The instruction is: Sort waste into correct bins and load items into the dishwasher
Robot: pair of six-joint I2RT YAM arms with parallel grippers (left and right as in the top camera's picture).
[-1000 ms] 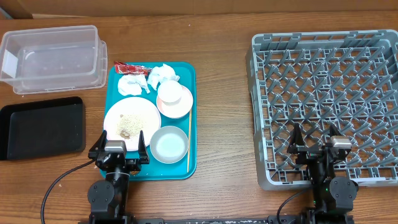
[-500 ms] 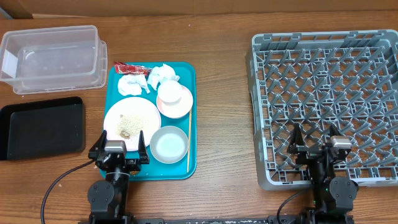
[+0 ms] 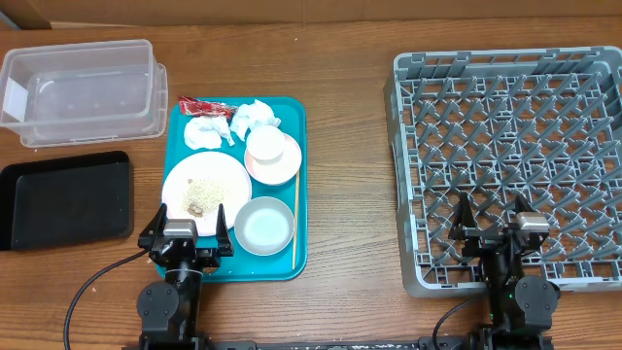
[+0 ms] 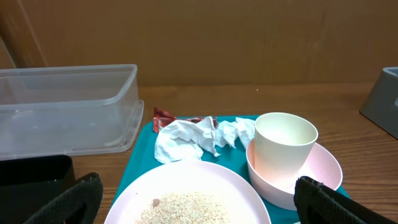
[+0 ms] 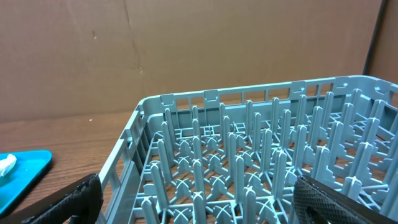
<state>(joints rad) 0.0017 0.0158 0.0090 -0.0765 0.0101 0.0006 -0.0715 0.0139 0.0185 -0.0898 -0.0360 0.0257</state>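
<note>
On the teal tray (image 3: pixel 300 233) before your left arm, the plate (image 3: pixel 228 173) carries rice grains (image 3: pixel 201 192) and a brown lump (image 3: pixel 197 209). The bowl (image 3: pixel 264 226) sits beside it, the cup (image 3: pixel 264 144) stands in the saucer (image 3: pixel 284 171), and the tissues (image 3: pixel 228 124) and red wrapper (image 3: pixel 202 105) lie at the far end. The clear tub (image 3: pixel 87 92) and black tray (image 3: pixel 68 199) are left of it, the grey rack (image 3: pixel 505 146) well right. Your left gripper (image 4: pixel 199 199) hangs wide open at the plate's near edge and your right gripper (image 5: pixel 198 199) wide open over the rack's near side
</note>
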